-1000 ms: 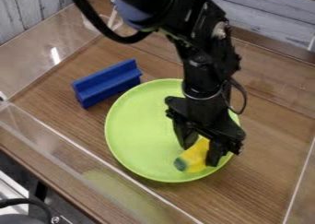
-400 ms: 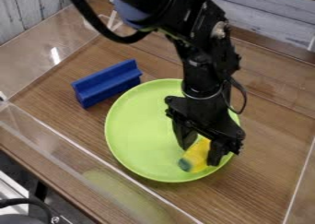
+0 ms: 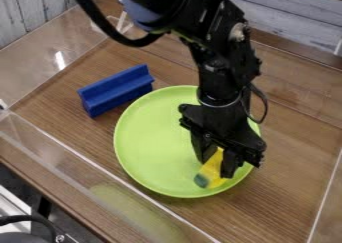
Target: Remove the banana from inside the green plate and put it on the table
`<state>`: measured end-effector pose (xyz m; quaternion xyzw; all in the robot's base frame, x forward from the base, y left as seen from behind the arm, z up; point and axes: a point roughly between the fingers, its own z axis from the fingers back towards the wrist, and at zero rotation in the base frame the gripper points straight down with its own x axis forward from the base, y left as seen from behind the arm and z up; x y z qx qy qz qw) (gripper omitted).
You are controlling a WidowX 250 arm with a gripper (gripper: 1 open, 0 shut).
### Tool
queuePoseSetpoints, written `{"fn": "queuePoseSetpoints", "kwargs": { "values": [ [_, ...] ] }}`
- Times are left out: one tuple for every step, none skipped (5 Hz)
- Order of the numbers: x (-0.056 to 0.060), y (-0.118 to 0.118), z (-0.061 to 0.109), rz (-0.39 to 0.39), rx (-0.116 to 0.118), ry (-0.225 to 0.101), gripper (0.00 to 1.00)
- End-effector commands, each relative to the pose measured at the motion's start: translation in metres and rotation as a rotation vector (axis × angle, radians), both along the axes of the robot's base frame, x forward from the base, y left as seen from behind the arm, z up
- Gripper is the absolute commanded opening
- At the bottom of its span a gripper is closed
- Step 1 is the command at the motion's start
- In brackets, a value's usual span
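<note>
Banana [image 3: 210, 171] is on the green plate [image 3: 154, 152], between the gripper's [image 3: 218, 170] fingers, which look closed on it. Lifting it to the table [image 3: 287, 187] (the brown part) is left.

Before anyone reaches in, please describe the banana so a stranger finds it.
On the brown table lies a round lime-green plate. At the plate's edge, under the black gripper, is the banana: small, yellow, green-tipped, unlike the blue block.
</note>
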<state>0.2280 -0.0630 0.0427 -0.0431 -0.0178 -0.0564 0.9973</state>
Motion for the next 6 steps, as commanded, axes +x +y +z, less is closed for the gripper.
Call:
{"fn": "queuePoseSetpoints", "kwargs": {
  "values": [
    [0.004, 0.000, 0.012, 0.001, -0.004, -0.043, 1.00],
    [0.005, 0.000, 0.021, 0.004, 0.004, -0.045, 1.00],
    [0.006, 0.000, 0.033, 0.009, 0.011, -0.050, 1.00],
    [0.009, 0.002, 0.056, 0.025, 0.024, -0.062, 1.00],
    [0.013, 0.005, 0.076, 0.042, 0.040, -0.078, 1.00],
    [0.010, 0.006, 0.079, 0.047, 0.042, -0.090, 1.00]
  ]
}}
